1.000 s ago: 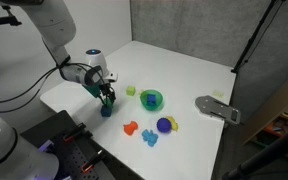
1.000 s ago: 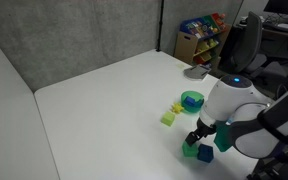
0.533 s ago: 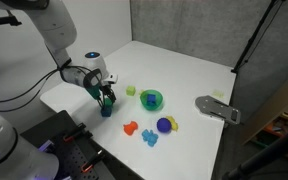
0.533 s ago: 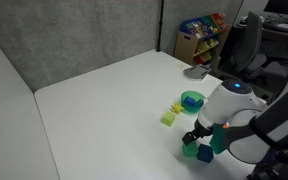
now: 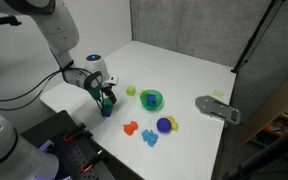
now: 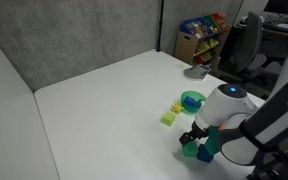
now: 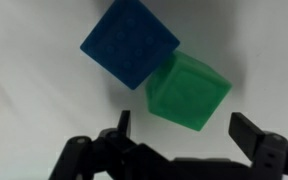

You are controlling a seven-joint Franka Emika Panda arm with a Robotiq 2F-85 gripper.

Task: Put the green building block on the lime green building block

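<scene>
Sitting below spread jaws, green building block [image 7: 188, 92]

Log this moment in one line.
gripper open, above green building block | blue cube beside it | lime green building block apart, nothing stacked

Green block [image 7: 188, 92] and lime block [image 6: 168, 119], apart

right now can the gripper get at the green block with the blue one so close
Probably yes: the gripper is open, the green block sits below its fingers, and the blue block lies beyond them.
</scene>
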